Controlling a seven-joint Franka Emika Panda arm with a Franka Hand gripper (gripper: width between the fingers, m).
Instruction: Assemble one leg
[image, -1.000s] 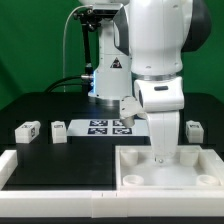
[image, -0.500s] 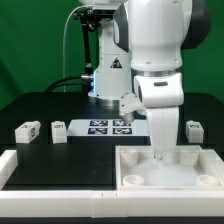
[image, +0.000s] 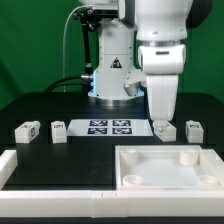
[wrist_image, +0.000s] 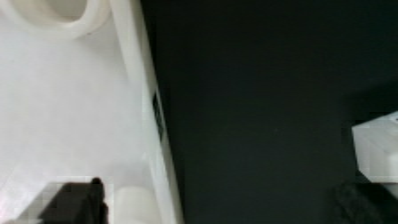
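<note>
The hand (wrist_image: 217, 205) hangs spread and empty over the black surface (image: 60, 105). The nearest leg (image: 164, 128) is off toward the right jaw, so I'd centre over it, then descend straight before closing.

Green backdrop (image: 30, 40) behind black table (image: 40, 105) (matte).

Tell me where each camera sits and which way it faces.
Exterior view: off the arm, facing it across the table; the arm shows down to its jaws, near a leg.
Wrist view: on the wrist, looking down at the tray and the table; only the two jaw tips show, apart.
Shared: the tray, the table, probably that leg.
</note>
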